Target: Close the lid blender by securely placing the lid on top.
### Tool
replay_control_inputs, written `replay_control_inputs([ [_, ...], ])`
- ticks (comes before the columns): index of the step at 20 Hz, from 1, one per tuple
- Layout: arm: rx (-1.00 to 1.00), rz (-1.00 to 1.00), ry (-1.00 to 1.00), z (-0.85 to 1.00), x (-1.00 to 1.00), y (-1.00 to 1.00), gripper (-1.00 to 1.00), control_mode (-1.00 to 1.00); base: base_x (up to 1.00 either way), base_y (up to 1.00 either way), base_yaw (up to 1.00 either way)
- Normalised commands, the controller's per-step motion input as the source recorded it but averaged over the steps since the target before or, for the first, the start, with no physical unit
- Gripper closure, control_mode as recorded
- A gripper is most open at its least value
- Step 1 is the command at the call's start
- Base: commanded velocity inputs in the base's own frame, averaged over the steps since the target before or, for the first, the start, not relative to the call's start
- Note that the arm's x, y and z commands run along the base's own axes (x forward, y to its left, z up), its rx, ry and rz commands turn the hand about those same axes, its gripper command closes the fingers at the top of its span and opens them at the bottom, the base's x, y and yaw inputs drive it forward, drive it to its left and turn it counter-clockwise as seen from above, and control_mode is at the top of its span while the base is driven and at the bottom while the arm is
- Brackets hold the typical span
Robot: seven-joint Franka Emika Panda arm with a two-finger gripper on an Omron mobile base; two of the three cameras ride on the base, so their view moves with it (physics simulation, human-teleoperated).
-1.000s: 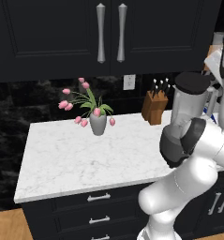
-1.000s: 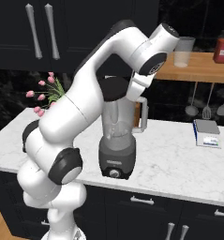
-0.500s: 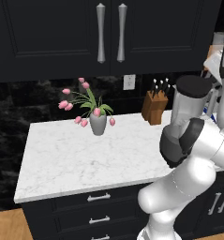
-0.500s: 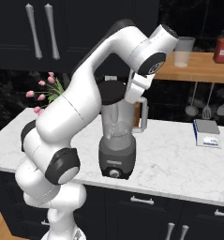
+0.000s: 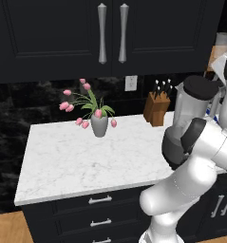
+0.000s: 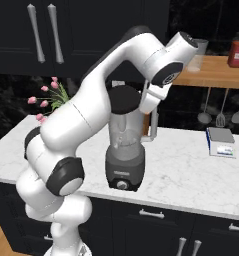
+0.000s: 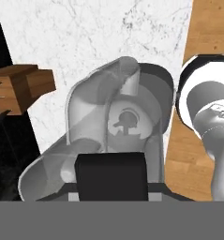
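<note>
**Lid held over the blender jar, gripper clamped on it**

No legible writing anywhere. The small grey-and-blue box [image 6: 221, 142] on the counter [image 6: 191, 170] has a label patch, too small to read. The red jar [image 6: 238, 50] on the wooden shelf [image 6: 216, 70] shows no readable text either.

The blender [image 6: 125, 155] stands on the white marble counter near its front edge, knob facing forward, handle on the side toward the shelf. The lid [image 6: 123, 99] is at the jar's rim, visibly tilted. From the right base view it looks seated or just above; contact can't be confirmed.

In the hand view the gripper [image 7: 111, 180] is clenched on the lid, which shows as a dark block between the tips. Below it, the camera looks down into the open jar, blade hub visible at the bottom.

Hidden or cut off:
- the gripper's fingers in the right base view, behind the wrist
- the blender base in the left base view, behind the robot's elbow; the lid [image 5: 201, 87] shows on top there
- the knife block [image 5: 156, 108], clipped at the edge in the hand view
- the tulip vase [image 5: 99, 125], partly behind the arm in the right base view
</note>
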Motion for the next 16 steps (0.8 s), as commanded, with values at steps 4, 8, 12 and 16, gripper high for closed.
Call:
replay_control_inputs([
  [4,0.06,-0.07,0.00,0.13,0.43,-0.28,1.00,-1.00,0.00,0.00,0.00],
  [8,0.03,-0.03,0.07,0.05,0.34,-0.06,1.00,-1.00,0.00,0.00,0.00],
  [12,0.00,0.00,0.05,0.01,0.14,0.00,1.00,-1.00,0.00,0.00,0.00],
  [16,-0.01,0.00,0.01,0.00,0.19,0.00,1.00,-1.00,0.00,0.00,0.00],
])
